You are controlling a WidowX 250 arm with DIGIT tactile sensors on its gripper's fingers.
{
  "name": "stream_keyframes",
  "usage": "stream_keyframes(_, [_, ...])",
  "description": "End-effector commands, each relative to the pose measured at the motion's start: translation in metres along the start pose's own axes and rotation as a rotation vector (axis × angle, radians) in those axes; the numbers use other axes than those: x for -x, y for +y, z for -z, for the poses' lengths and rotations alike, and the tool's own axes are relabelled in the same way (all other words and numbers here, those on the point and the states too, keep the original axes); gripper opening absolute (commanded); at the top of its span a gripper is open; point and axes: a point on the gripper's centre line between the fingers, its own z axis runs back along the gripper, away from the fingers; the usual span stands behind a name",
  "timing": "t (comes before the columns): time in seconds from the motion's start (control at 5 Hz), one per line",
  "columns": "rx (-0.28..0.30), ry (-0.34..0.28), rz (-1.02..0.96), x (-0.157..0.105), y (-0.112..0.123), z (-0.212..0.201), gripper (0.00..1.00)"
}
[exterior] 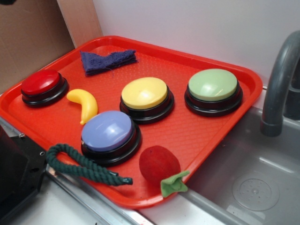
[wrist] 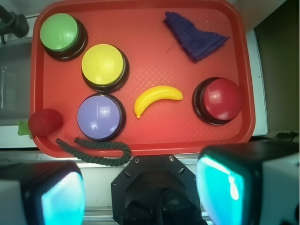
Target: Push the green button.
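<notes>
Tray with green button, 3 other buttons, banana

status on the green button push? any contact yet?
Nothing looks done yet: the round pale-green domed plastic button on its black base sits untouched at the red plastic tray's far corner, nothing near it. In hand: nothing; the gripper hangs high over the tray's near edge, fingers wide apart and empty. Left: the whole approach past the yellow domed button, then the press.
</notes>
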Motion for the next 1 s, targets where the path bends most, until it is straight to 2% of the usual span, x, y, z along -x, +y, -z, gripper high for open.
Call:
stream_keyframes(0.0, [0.000, 0.000, 0.000, 0.000, 0.000, 0.000, 1.00])
stream_keyframes(0.2, [-0.037, -0.081, 0.195, -0.046, -0.040, 0.030, 1.00])
stream_keyframes(0.8, [-0.037, -0.081, 0.195, -0.046, -0.040, 0.030, 1.00])
